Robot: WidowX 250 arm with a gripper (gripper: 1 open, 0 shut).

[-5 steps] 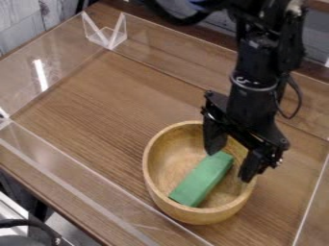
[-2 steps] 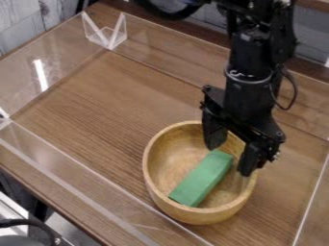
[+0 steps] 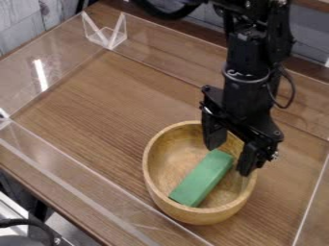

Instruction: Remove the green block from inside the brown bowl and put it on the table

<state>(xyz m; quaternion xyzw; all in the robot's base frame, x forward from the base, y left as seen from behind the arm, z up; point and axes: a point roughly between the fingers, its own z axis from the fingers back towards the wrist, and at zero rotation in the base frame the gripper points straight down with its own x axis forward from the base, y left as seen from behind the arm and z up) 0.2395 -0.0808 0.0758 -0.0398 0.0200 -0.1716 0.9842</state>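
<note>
The green block (image 3: 203, 180) lies flat inside the brown bowl (image 3: 164, 184), slanting from the bowl's near left up toward its far right. The bowl rests on the wood-grain table (image 3: 115, 106) near the front right. My black gripper (image 3: 236, 146) hangs just above the bowl's far right part, over the block's upper end. Its jaws stand open, one fingertip (image 3: 209, 135) to the left and the other to the right of the block's end. Nothing is held between them.
Clear plastic walls (image 3: 58, 58) run around the table's edges, with a low front wall near the bowl. A folded clear plastic piece (image 3: 106, 31) stands at the back left. The arm (image 3: 257, 38) rises from the gripper toward the top right.
The gripper has shifted slightly left and up from a second ago, then held still. The block and bowl have not moved.
</note>
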